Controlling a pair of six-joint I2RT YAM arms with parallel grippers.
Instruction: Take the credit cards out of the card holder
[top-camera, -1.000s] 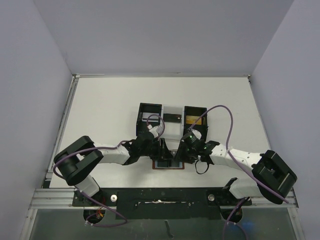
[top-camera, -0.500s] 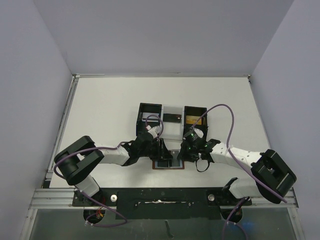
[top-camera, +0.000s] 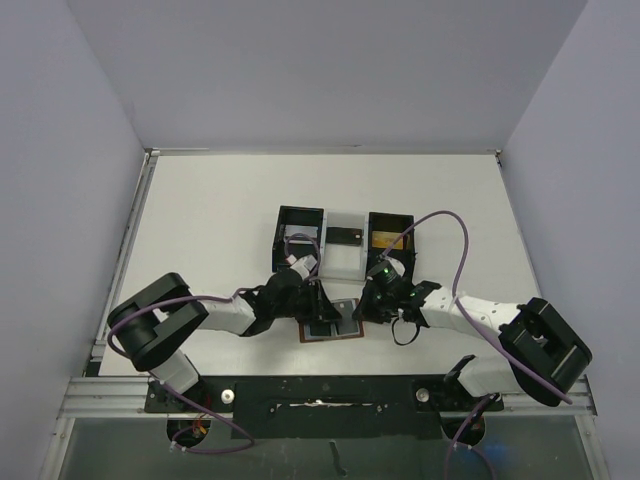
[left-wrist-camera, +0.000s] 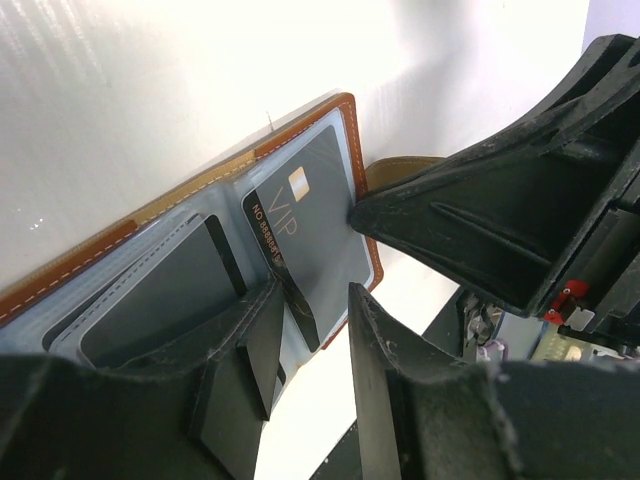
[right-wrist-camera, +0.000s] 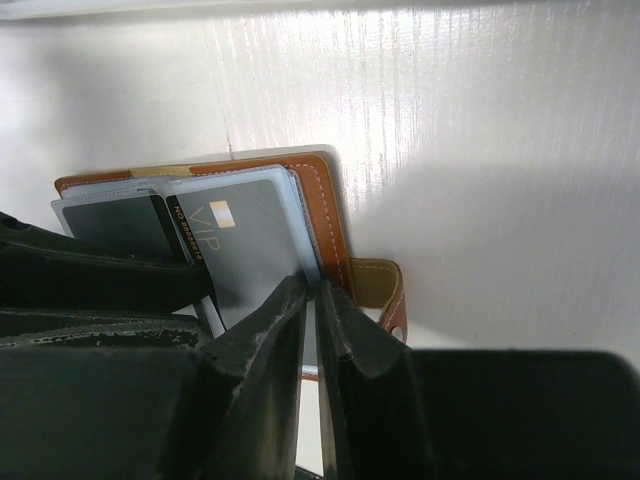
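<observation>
Your left claw (left-wrist-camera: 312, 295) stands with its jaws apart; the card holder (left-wrist-camera: 200, 190) lies open flat just ahead of its tips, and the black band of the grey VIP card (left-wrist-camera: 315, 195) runs down into the gap; your right claw (right-wrist-camera: 312, 285) has its jaws drawn to a thin slit at the holder's right edge, beside the snap tab (right-wrist-camera: 385, 290); you cannot tell whether it pinches anything; the tray (top-camera: 300, 212) sits beyond both claws.

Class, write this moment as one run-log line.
wallet: open | left fingers: open around VIP card | right fingers: pinching wallet edge
</observation>
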